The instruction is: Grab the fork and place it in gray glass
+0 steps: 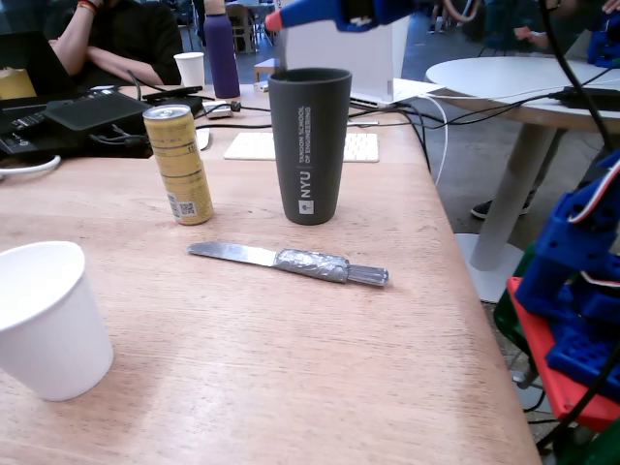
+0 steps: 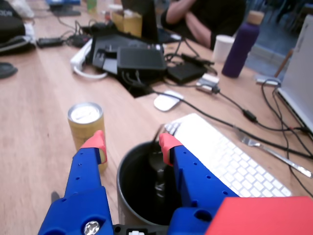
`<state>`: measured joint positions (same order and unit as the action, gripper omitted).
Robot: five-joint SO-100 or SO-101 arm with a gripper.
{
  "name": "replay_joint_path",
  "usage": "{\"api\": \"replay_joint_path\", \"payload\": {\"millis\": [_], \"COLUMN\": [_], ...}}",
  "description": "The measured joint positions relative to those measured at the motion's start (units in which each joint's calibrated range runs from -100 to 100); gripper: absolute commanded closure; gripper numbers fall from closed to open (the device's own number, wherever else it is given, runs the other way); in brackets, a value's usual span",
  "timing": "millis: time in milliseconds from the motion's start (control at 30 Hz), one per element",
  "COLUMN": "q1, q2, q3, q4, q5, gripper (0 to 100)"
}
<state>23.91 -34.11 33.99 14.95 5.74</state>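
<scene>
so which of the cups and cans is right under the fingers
The gray glass with the white NYU print: the open fingers straddle its rim, while the gold can and white paper cup stand apart.

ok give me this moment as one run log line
gripper open above gray glass | fork inside glass, tines up | knife on table

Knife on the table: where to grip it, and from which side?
Take the knife by its foil-wrapped handle, coming straight down from above with the jaws across its width. It lies flat on the table, so only a top approach fits. The wrap is its thickest part, while the blade is thin and would likely slip.
</scene>
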Motion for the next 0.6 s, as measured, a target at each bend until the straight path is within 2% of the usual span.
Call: {"api": "replay_joint_path", "payload": {"millis": [167, 233, 300, 467, 600], "q1": [-3.66, -15.31, -20.76, -31.19, -38.99], "q2": [-13.75, -15.65, -15.65, -15.56, -15.65], "q3": [0.00, 0.09, 0.09, 12.26, 14.43], "q4": [0.33, 0.41, 0.41, 0.41, 0.41], "q5": [-0.68, -0.63, -0.88, -0.59, -0.73], "gripper": [76, 76, 76, 75, 75]}}
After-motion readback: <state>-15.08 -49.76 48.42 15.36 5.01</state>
